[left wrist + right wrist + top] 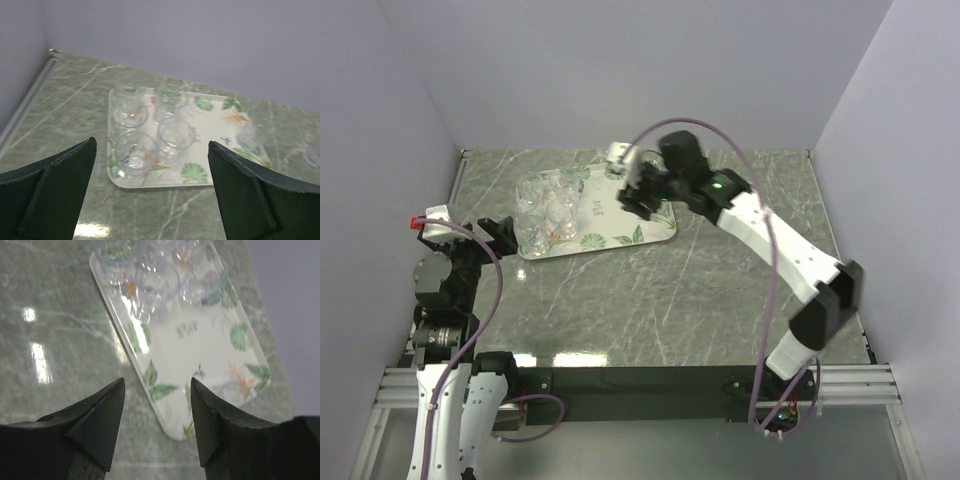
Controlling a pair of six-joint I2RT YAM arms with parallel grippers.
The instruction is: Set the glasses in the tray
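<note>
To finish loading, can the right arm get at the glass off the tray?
Probably yes: the right hand is open and empty over the tray, and bare table surrounds the glass.

One tray (625,228), and that's the only one we're seeing. On it we're counting the glasses (172,132) bunched at one end: five for certain, maybe a sixth, since the clear walls overlap and we can't quite separate them. One lone glass (744,265) out on the tabletop (670,300), apart from the rest. Two arms now: left arm (450,280), right arm (790,250). Two left fingers (55,190), two right fingers (95,425), so that's four fingers all told.
</note>
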